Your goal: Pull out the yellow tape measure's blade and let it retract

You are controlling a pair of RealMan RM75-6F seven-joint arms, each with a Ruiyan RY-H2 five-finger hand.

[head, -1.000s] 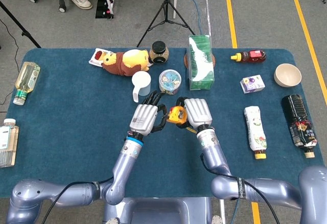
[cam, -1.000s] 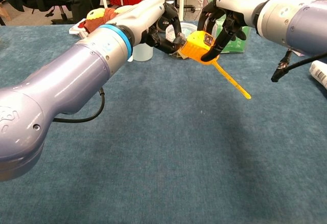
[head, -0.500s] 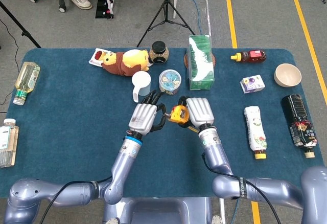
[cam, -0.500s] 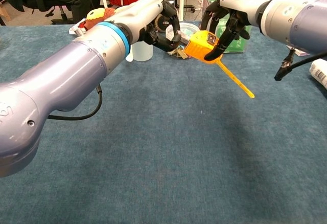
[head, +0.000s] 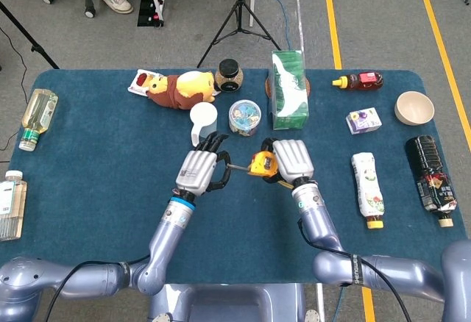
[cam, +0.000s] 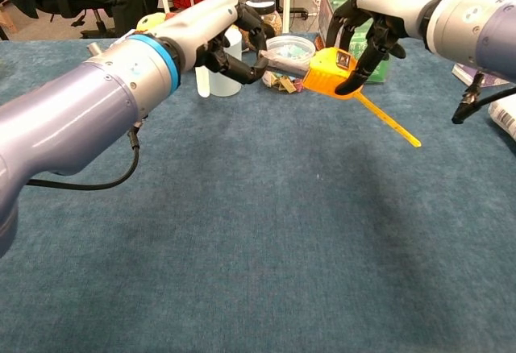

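Head view shows the yellow tape measure (head: 260, 164) held above the middle of the blue desk (head: 88, 160), in the curled fingers of the right robot hand (head: 293, 159). The left robot hand (head: 197, 170) sits just to its left, its fingertips pinching the end of the blade (head: 237, 165), a short length of which spans the gap between the 2 hands. In the chest view the tape measure (cam: 330, 71) hangs clear of the cloth, and a yellow strap (cam: 390, 120) trails from it down toward the right, its tip in the air.

Close behind the hands stand a white cup (head: 204, 122), a round clear tub (head: 244, 115) and a tall green box (head: 288, 90); the chest view puts the cup (cam: 219, 77) right behind the left robot hand (cam: 232, 43) and the tub (cam: 288, 49) between the 2 hands. Further back lie a plush toy (head: 176, 87) and a dark jar (head: 230, 73). To the right are a white bottle (head: 368, 181), a small carton (head: 363, 120), a sauce bottle (head: 357, 81), a bowl (head: 414, 107) and a dark bottle (head: 430, 172). At the left edge lie 2 clear bottles (head: 37, 117).

Open cloth stretches to the left of the hands and across the near side of the desk toward the front edge.
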